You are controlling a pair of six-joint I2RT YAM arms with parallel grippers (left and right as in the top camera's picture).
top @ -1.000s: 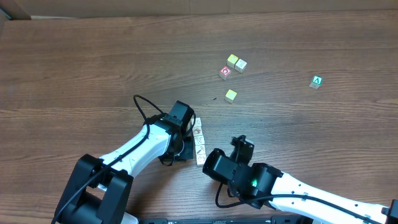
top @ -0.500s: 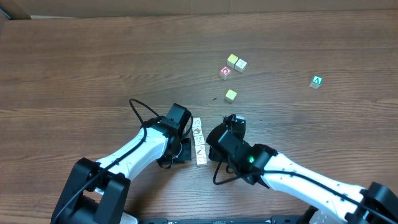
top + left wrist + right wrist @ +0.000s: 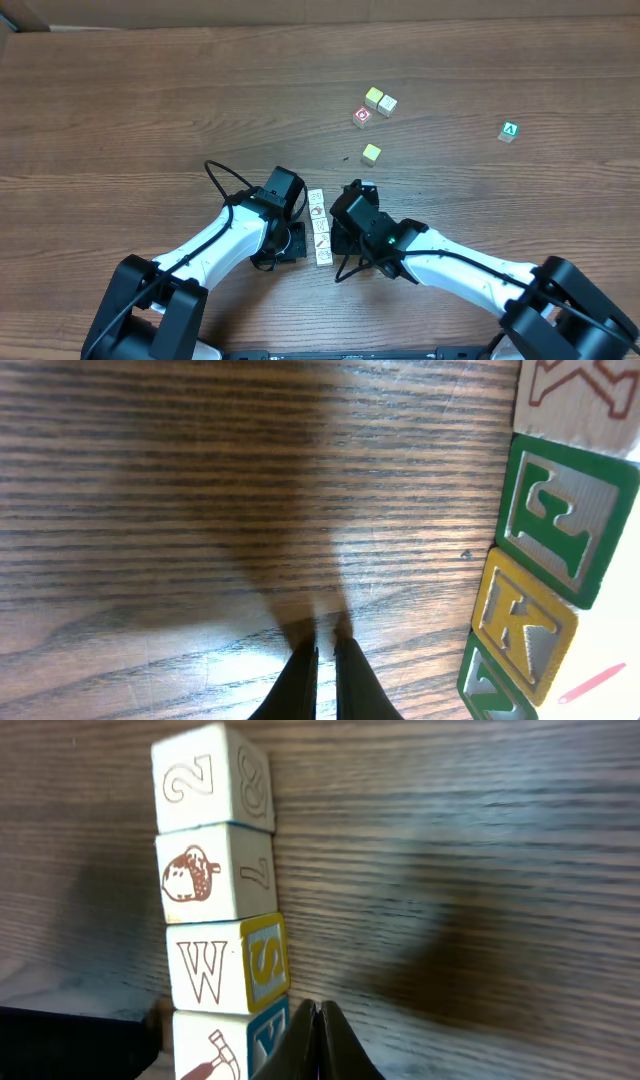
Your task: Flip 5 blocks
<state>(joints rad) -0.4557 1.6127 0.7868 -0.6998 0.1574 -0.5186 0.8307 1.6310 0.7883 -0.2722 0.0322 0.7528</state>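
Observation:
Several pale blocks [image 3: 319, 228] lie in a straight row touching each other near the table's front. My left gripper [image 3: 297, 241] is shut and empty on the row's left side; in the left wrist view its tips [image 3: 325, 651] rest on bare wood, with the green C block [image 3: 565, 520] and yellow K block [image 3: 525, 625] to the right. My right gripper [image 3: 340, 238] is shut on the row's right side. In the right wrist view its tip [image 3: 318, 1012] sits against the blue side of the hammer block [image 3: 215, 1048], below the W block [image 3: 212, 972] and acorn block [image 3: 205, 875].
Farther back on the table stand a yellow-topped cube, a white-topped cube, a red-faced cube [image 3: 362, 116] and another yellow cube [image 3: 371, 153]. A green "A" cube [image 3: 509, 131] lies off to the right. Both arms crowd the row from either side.
The right arm has come down and slightly left until its shut gripper stands beside the row. The left arm shifted only slightly.

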